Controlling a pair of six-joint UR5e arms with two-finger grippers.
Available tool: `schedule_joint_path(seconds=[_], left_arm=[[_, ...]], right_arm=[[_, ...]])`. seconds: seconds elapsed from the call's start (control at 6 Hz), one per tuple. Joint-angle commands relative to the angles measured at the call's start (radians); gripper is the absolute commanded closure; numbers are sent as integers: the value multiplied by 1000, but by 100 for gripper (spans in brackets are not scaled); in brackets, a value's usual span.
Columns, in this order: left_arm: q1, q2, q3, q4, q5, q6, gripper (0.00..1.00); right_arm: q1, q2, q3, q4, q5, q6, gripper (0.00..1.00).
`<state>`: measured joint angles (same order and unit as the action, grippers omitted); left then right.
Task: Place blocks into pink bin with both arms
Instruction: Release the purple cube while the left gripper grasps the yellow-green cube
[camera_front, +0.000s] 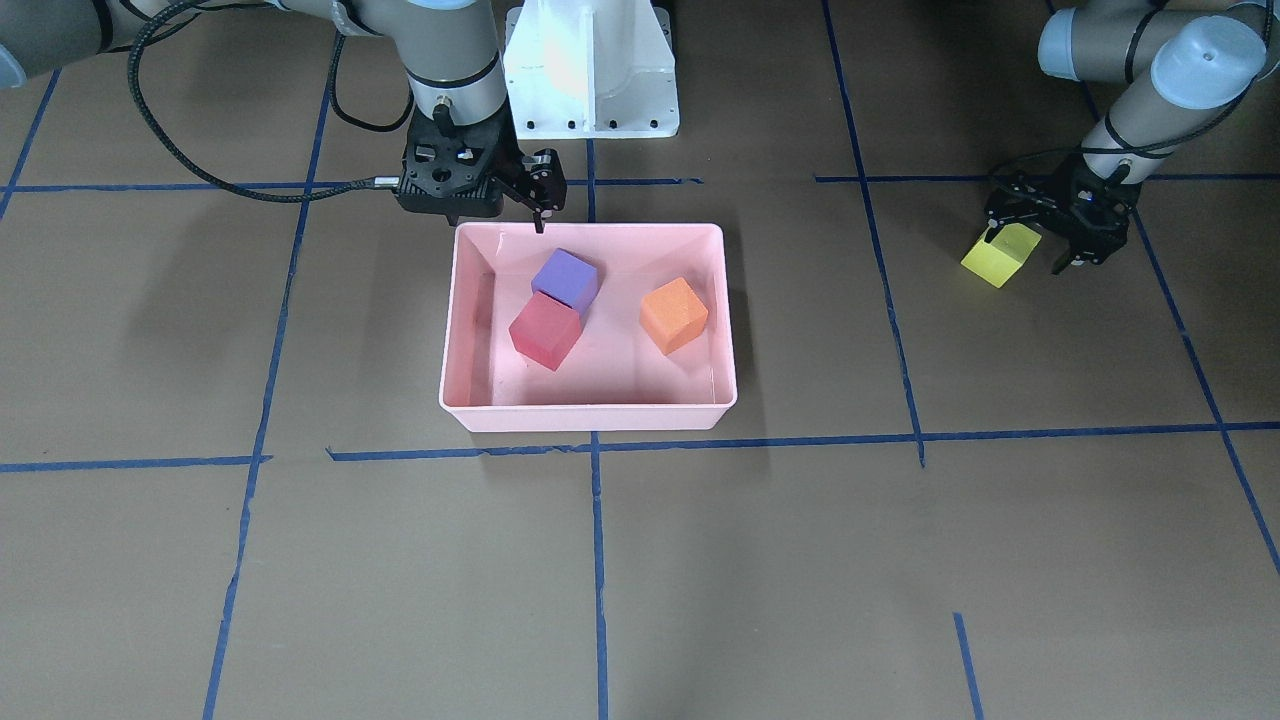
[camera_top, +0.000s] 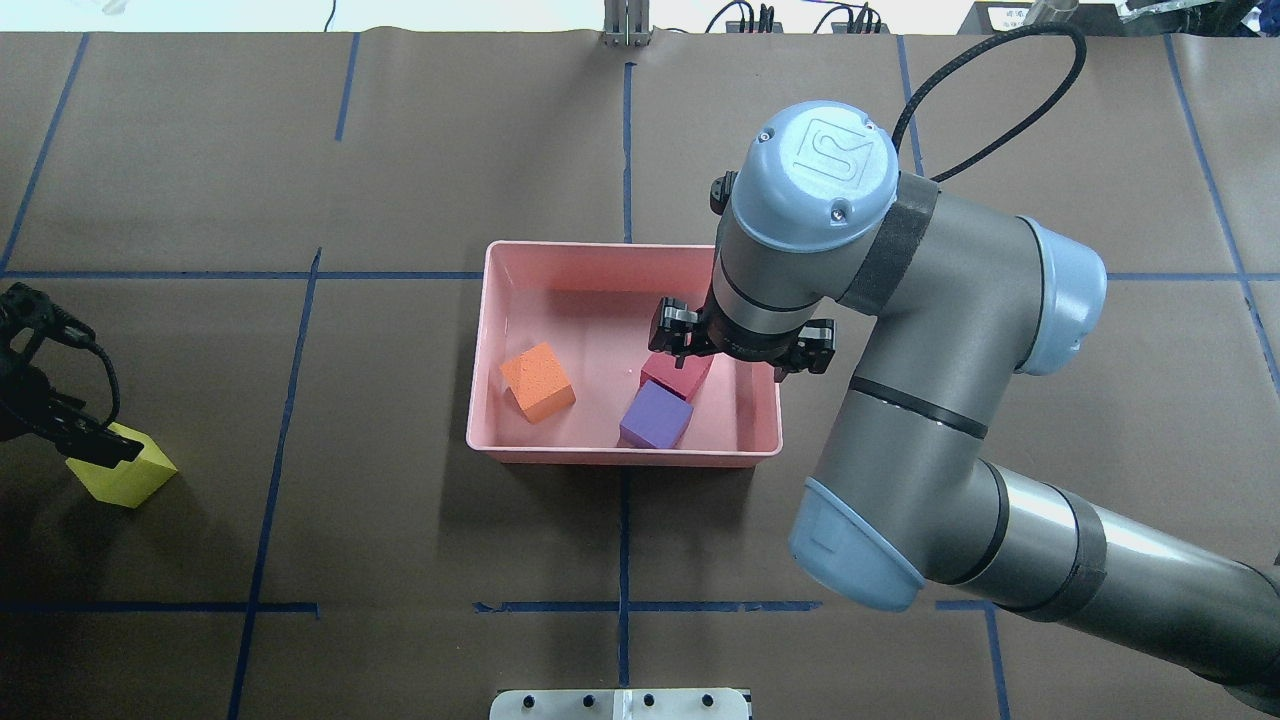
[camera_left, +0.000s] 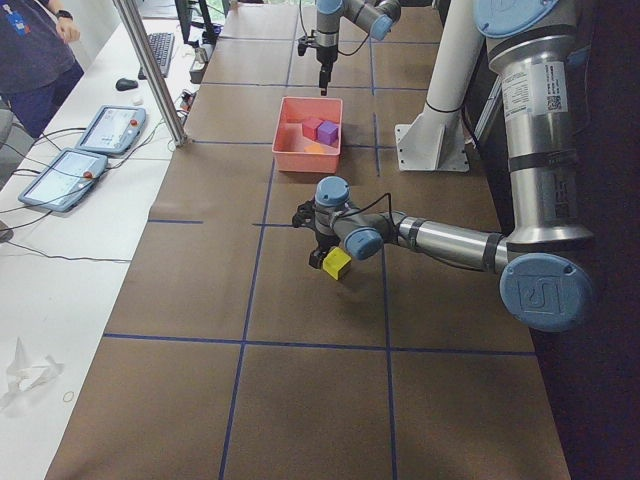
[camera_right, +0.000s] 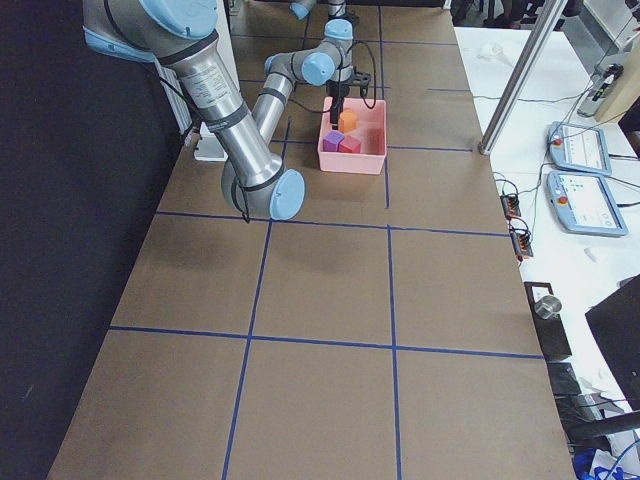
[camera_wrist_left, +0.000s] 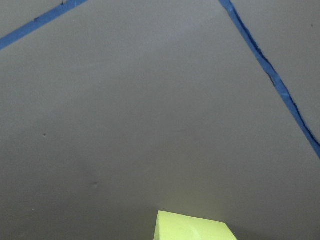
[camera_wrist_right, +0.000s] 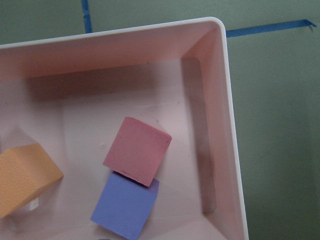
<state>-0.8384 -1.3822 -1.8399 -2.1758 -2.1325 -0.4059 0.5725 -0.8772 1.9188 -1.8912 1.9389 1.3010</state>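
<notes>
The pink bin (camera_front: 590, 425) holds the purple block (camera_front: 565, 277), the red-pink block (camera_front: 545, 333) touching it, and the orange block (camera_front: 673, 315) apart from them. My right gripper (camera_front: 497, 212) hangs over the bin's robot-side edge, open and empty. Its wrist view looks down on the red-pink block (camera_wrist_right: 137, 156) and the purple block (camera_wrist_right: 125, 210). My left gripper (camera_front: 1025, 250) is far from the bin and is open and empty just over the yellow-green block (camera_front: 1000, 260), which sits tilted on the table. That block shows at the bottom of the left wrist view (camera_wrist_left: 192, 227).
The white pedestal base (camera_front: 590, 70) stands just behind the bin. A black cable (camera_front: 200, 170) loops off the right arm. Blue tape lines (camera_front: 600, 440) cross the brown table cover. An operator (camera_left: 35, 50) and tablets (camera_left: 60, 175) are beyond the table's far side.
</notes>
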Motion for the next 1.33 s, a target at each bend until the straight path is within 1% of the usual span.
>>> schedule_joint_path(seconds=[0.0, 0.17, 0.33, 0.67, 0.83, 1.0, 1.17], left_arm=[[30, 11, 5, 4, -59, -5, 0], [38, 12, 5, 1, -94, -42, 0], [68, 14, 20, 1, -80, -40, 0], [77, 3, 51, 2, -69, -44, 0], [78, 3, 51, 1, -69, -47, 6], [78, 3, 51, 2, -69, -51, 36], [74, -1, 33, 4, -72, -76, 53]], right_arm=[[0, -14, 0, 3, -1, 0, 0], [-2, -16, 0, 1, -6, 0, 0], [-5, -25, 0, 6, -11, 0, 0], [-8, -29, 2, 7, -14, 0, 0], [-8, -29, 3, 7, -12, -12, 0], [-6, -32, 11, 7, -12, -37, 0], [18, -39, 35, 6, -5, -87, 0]])
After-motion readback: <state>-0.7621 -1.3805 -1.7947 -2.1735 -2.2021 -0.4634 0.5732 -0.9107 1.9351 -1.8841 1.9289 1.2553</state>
